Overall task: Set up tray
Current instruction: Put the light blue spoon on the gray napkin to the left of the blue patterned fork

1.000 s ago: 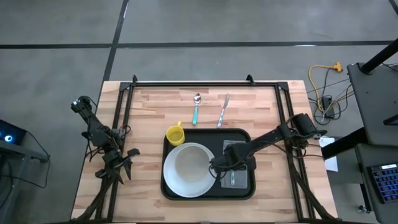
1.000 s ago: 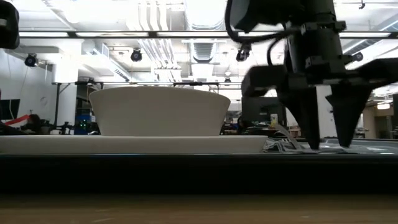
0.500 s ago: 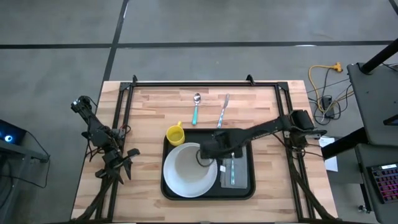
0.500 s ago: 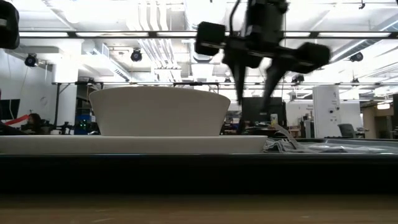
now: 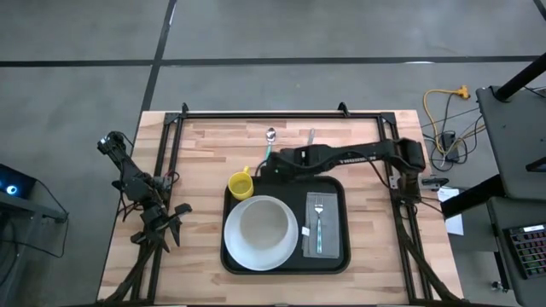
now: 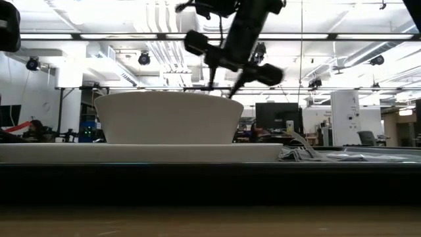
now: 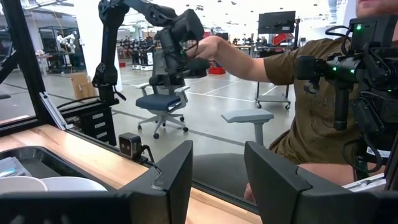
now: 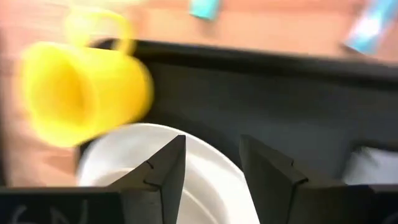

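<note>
Right gripper (image 5: pixel 271 165) hovered above the table at the tray's far edge, arm stretched across from the right side; its fingers (image 8: pixel 163 167) stood apart with a modest gap and held nothing. The black tray (image 5: pixel 328 186) lay just below and toward the robot from that gripper, on the wooden table (image 5: pixel 200 145). Yellow cup (image 5: pixel 241 184) sat at the tray's far-left corner, just beside the gripper's tip on its left and slightly nearer the robot; in the right wrist view the cup (image 8: pixel 78 93) showed blurred, ahead of the fingers. White bowl on the white plate (image 5: pixel 260 230) filled the tray's left half, nearer the robot than the gripper. Grey napkin (image 5: pixel 321 225) lay in the tray's right half with a fork (image 5: pixel 318 220) on top of it, off to the gripper's right and nearer the robot. Teal-handled spoon (image 5: pixel 269 145) lay on the bare wood just past the gripper, outside the tray; a second utensil (image 5: pixel 310 136) lay beside it, to the right, partly covered by the arm, type could not be told. In the low view the right gripper (image 6: pixel 222 83) hung above the bowl (image 6: pixel 168 117) without touching it. Left gripper (image 5: pixel 168 223) was parked at the table's left edge, well apart from the tray; its fingers (image 7: pixel 175 177) were spread with a clear gap, empty. A person (image 7: pixel 298 93) sat beyond the table in the left wrist view.
</note>
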